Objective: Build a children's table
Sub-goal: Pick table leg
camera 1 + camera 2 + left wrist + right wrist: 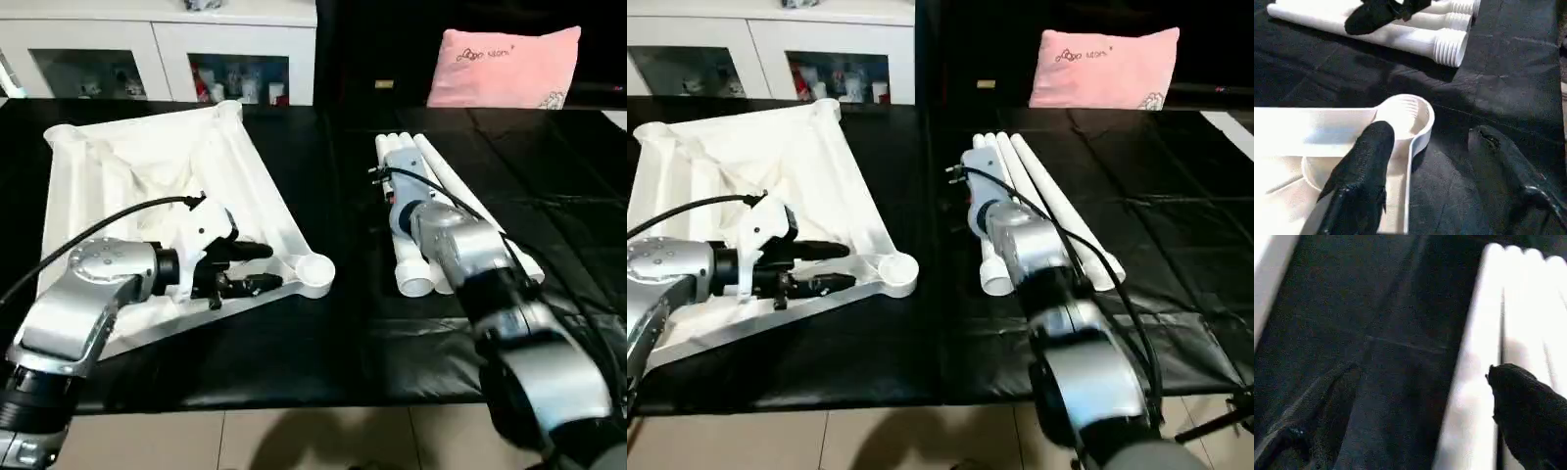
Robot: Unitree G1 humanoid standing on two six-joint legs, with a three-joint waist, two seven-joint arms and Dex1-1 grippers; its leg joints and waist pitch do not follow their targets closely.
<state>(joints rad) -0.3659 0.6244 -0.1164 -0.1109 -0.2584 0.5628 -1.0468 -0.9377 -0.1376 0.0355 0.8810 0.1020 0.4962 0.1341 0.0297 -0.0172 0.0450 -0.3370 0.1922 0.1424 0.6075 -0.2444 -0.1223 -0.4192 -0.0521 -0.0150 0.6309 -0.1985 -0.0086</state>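
Observation:
The children's table top (147, 166) lies upside down at the left, ribs up, with a round corner socket (315, 269) at its near right. My left gripper (272, 267) is open at the near rim just left of that socket. In the left wrist view one finger (1366, 161) is over the white plastic and the other (1508, 161) over the black cloth. Several white tube legs (446, 181) lie bundled at the right. My right gripper (1422, 372) is open low over them, one finger (1528, 416) above the tubes and the other beside the outermost tube.
A black cloth (353, 333) covers the work surface, whose front edge runs near my arms above a tiled floor (294, 441). A pink pillow (505, 67) sits at the back right. A white cabinet (157, 59) with glass doors stands behind the table top.

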